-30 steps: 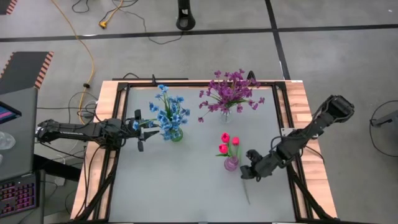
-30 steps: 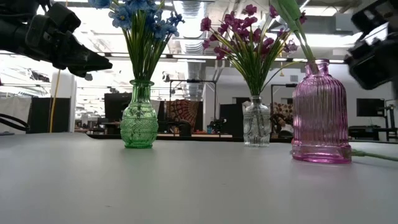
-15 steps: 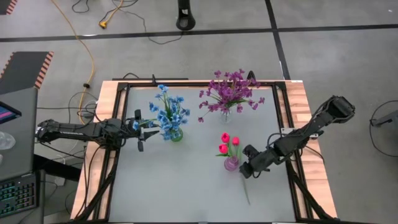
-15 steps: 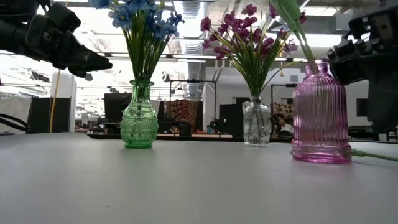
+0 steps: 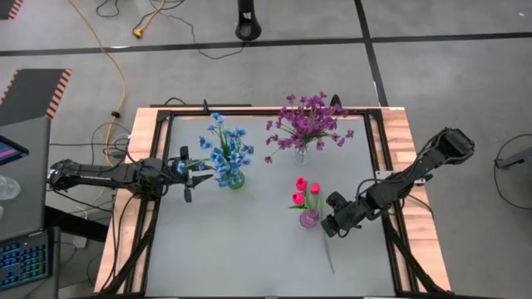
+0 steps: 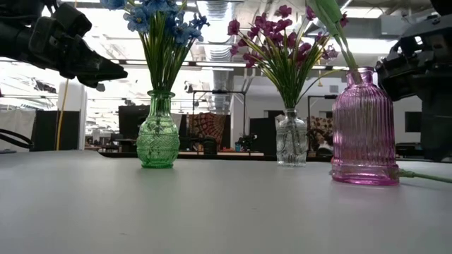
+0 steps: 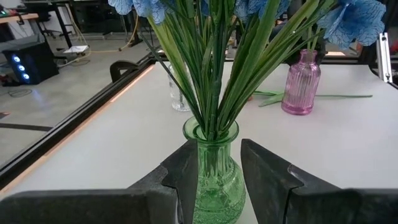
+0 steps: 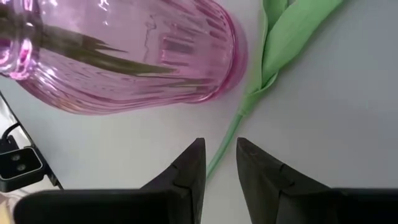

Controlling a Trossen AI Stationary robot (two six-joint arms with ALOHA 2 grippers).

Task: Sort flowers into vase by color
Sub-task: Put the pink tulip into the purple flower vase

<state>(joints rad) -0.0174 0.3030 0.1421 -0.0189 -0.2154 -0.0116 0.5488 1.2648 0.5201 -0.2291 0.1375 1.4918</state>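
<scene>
Hovering my right claw (image 8: 217,163) slightly open, empty, over loose green stem (image 8: 225,140) on surface beside pink vase (image 8: 124,56); left claw (image 7: 217,171) part-open, empty, before green vase (image 7: 211,174)

The grey counter (image 5: 233,249) with a wooden rim carries three vases: a green vase (image 5: 236,180), a clear vase (image 5: 301,154) and a pink vase (image 5: 309,218). One loose green stem (image 5: 328,252) lies flat just beside the pink vase.
</scene>
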